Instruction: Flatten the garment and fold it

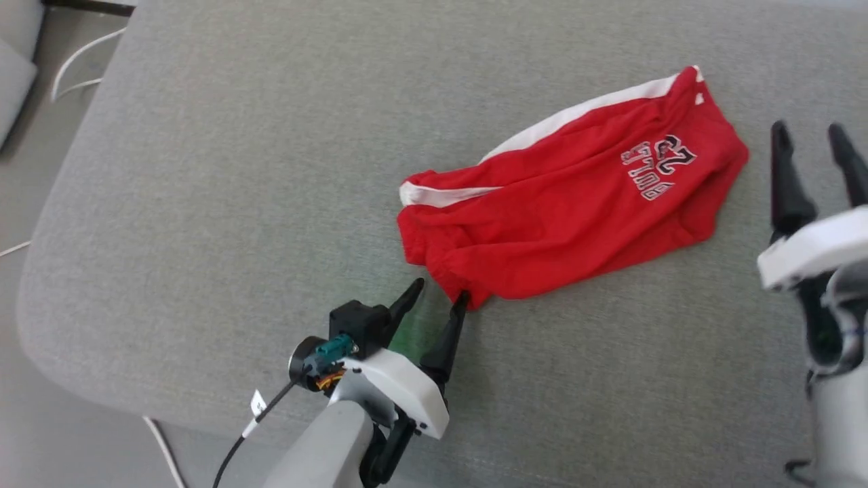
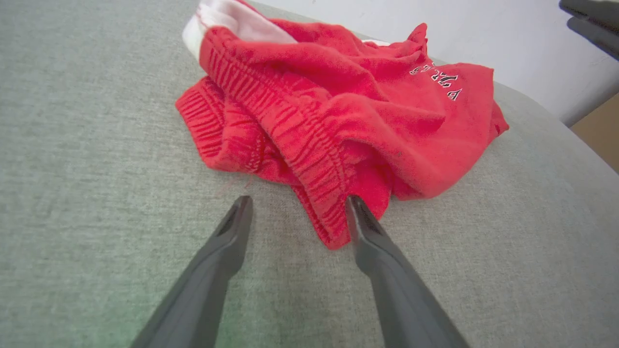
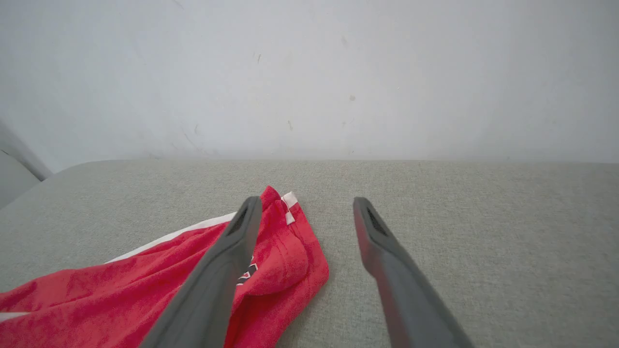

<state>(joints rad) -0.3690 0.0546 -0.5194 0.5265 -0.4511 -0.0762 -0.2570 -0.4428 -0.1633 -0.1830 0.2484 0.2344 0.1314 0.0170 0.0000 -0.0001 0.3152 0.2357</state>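
Note:
The red garment [image 1: 569, 203] lies crumpled and slantwise on the grey cushion, with a white band along its far edge and outlined letters and numbers near its right end. My left gripper [image 1: 441, 291] stands open at the garment's near left corner, its right fingertip touching the gathered red waistband [image 2: 309, 159]. In the left wrist view my left gripper [image 2: 297, 203] has the corner of the waistband between its open fingers. My right gripper [image 1: 810, 132] is open to the right of the garment, apart from it. In the right wrist view the garment's right end [image 3: 285, 261] lies beneath the left finger of my right gripper [image 3: 307, 203].
The grey cushion [image 1: 203, 203] has a rounded edge at the left and near side. White cables [image 1: 74, 64] lie on the floor at the upper left. A pale wall [image 3: 309, 72] rises behind the cushion.

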